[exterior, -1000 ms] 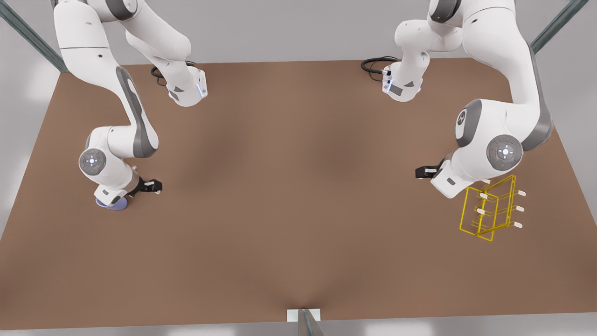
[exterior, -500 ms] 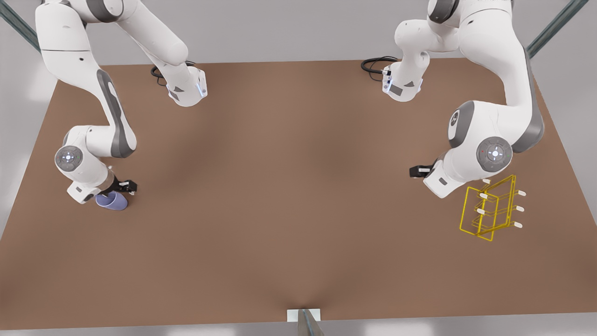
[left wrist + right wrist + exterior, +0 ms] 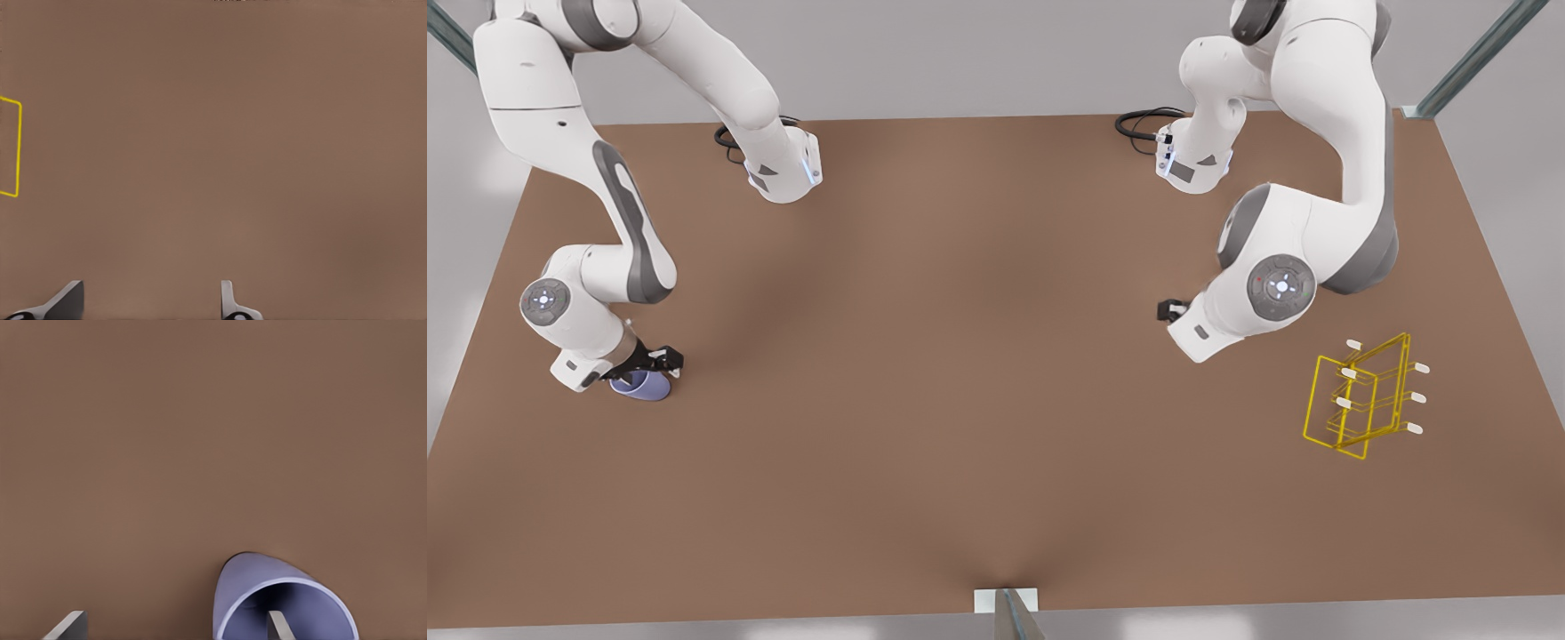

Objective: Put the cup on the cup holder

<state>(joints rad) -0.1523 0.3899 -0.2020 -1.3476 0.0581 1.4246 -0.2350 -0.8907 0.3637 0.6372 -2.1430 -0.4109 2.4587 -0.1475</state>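
The lavender-blue cup [image 3: 643, 386] stands on the brown table at the front view's left, its mouth open toward the right wrist camera [image 3: 283, 603]. My right gripper [image 3: 654, 363] is down over it and open [image 3: 172, 627]. One finger [image 3: 277, 627] is inside the cup's mouth and the other is outside its wall. The yellow wire cup holder [image 3: 1359, 402] with white-tipped pegs stands at the front view's right. My left gripper [image 3: 1169, 309] hangs open [image 3: 148, 300] over bare table to the front view's left of the holder, whose wire corner [image 3: 19, 147] shows in the left wrist view.
Both arm bases [image 3: 783, 173] [image 3: 1192, 164] sit at the table's far edge with black cables beside them. A small metal bracket [image 3: 1005, 600] sits at the near edge. The wide middle of the table [image 3: 978, 356] lies between the cup and the holder.
My right gripper shifted toward the front view's left and settled so one finger is in the cup. My left gripper drifted to the front view's left, away from the holder.
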